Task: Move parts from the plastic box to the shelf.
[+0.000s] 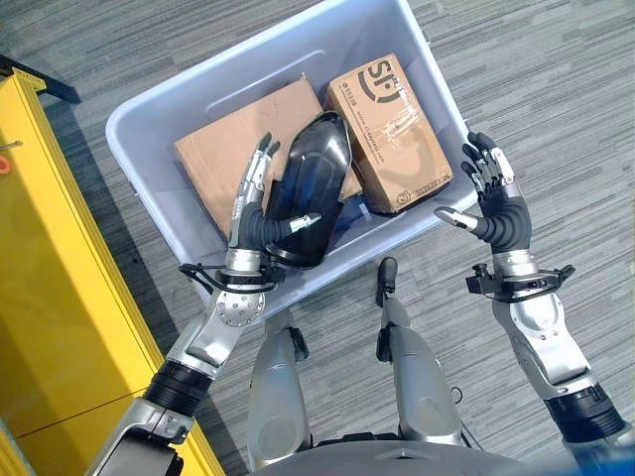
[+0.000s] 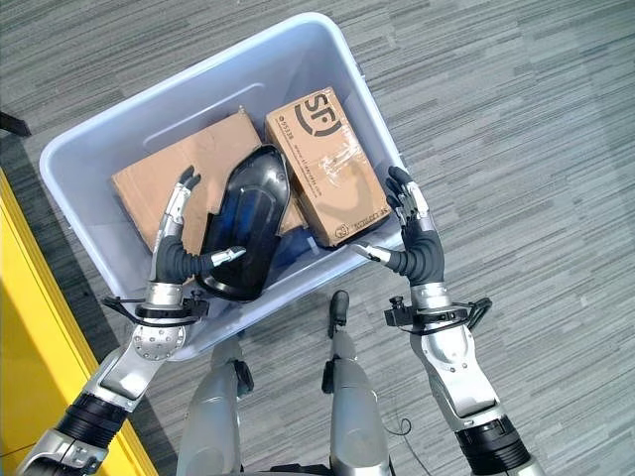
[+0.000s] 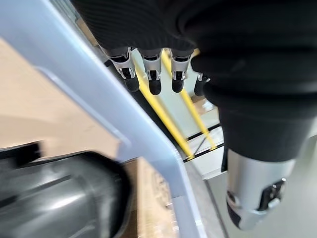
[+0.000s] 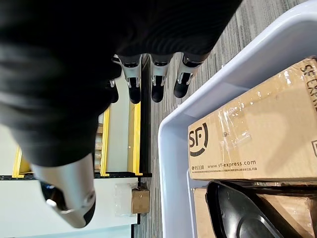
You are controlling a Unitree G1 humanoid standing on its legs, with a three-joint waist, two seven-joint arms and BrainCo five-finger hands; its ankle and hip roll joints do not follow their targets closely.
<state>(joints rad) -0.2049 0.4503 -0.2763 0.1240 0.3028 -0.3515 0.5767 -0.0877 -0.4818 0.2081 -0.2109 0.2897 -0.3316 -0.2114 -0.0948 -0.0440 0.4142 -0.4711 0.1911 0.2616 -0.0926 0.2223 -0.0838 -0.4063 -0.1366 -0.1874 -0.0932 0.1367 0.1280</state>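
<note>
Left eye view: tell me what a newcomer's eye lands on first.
The pale blue plastic box on the grey floor, holding two cardboard boxes and a glossy black shell part lying over them. The left hand reaches in beside that part, fingers straight; the right hand hangs open outside the box's near right corner.

Part [image 1: 310, 188] atop cartons [image 1: 238, 159] in box [image 1: 149, 119]

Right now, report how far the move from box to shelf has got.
Nothing looks moved yet. The plastic box holds the black part and two cardboard cartons. In hand: the open left hand flanks the black part inside the box; the open right hand hovers outside the rim. Left: grasp, lift, and carry to the yellow shelf.
</note>
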